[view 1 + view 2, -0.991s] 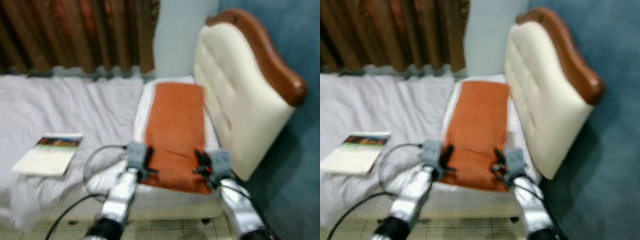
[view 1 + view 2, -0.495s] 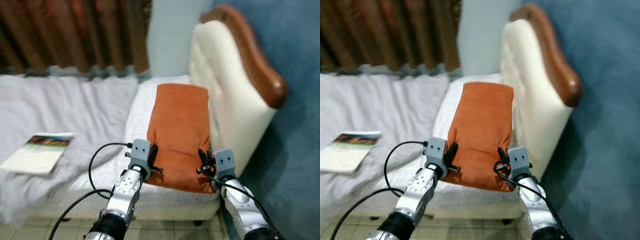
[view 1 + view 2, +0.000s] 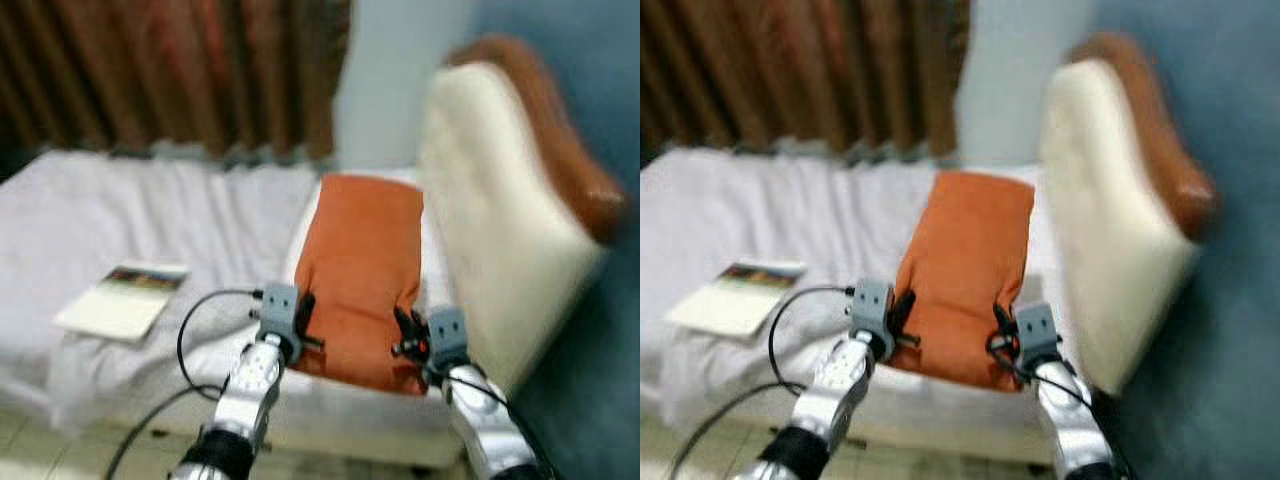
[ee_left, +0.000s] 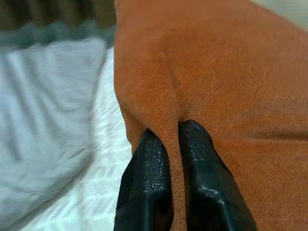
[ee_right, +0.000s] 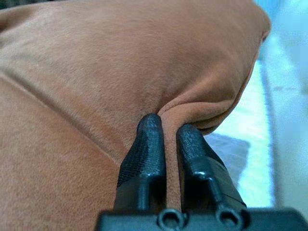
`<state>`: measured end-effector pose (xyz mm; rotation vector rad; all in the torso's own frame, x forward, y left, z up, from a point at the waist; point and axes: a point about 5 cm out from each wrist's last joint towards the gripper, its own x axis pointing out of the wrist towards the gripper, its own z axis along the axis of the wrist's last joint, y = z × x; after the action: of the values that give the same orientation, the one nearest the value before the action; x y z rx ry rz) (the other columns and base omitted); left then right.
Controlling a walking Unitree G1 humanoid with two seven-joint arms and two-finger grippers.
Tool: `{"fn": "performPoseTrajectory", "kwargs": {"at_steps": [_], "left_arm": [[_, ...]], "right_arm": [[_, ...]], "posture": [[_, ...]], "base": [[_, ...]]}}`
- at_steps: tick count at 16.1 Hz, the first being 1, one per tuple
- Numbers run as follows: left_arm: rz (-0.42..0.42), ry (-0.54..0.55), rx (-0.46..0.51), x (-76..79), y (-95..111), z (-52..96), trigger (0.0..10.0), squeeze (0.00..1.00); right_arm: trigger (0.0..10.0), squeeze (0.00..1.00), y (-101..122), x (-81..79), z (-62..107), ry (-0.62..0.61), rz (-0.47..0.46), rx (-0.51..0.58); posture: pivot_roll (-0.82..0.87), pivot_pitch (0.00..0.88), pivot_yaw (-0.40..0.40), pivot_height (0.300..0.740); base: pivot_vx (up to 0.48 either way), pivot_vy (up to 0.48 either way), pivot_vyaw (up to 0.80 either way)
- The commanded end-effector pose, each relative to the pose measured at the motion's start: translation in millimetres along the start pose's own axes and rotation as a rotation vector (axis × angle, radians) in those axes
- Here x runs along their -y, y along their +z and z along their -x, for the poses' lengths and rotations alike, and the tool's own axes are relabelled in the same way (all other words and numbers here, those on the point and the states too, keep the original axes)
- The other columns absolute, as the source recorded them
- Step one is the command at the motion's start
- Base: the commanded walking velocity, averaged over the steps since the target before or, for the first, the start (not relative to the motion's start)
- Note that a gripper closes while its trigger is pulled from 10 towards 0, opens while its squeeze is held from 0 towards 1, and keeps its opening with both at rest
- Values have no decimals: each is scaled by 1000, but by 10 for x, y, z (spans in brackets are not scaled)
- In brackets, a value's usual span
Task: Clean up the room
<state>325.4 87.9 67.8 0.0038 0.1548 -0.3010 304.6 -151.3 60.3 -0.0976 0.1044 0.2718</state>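
The left pincer [image 4: 174,139] and right pincer [image 5: 166,127] each pinch a fold at the near corners of the orange pillow [image 3: 360,270], which is held up above the bed [image 3: 140,220] beside the headboard [image 3: 500,210].

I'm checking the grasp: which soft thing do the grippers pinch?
The orange pillow by the headboard; the left gripper and right gripper each pinch its fabric, not the grey sheet.
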Motion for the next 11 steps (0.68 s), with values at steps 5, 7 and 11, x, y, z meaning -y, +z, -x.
{"fn": "performPoseTrajectory", "kwargs": {"at_steps": [5, 7, 11], "left_arm": [[1, 91, 52, -250, 141, -13, 10000, 0], [-3, 83, 50, -255, 141, -17, 10000, 0], [-12, 91, 36, -274, 132, -26, 10000, 0]], "right_arm": [[10000, 0, 7, 211, 74, -73, 12, 6], [10000, 0, 1, 206, 78, -73, 10, 5], [10000, 0, -19, 204, 103, -78, 7, 0]], "posture": [[-38, 0, 16, 740], [-41, 0, 18, 740], [-48, 0, 25, 740]], "base": [[467, 0, 0], [480, 0, 0], [480, 0, 0]]}}
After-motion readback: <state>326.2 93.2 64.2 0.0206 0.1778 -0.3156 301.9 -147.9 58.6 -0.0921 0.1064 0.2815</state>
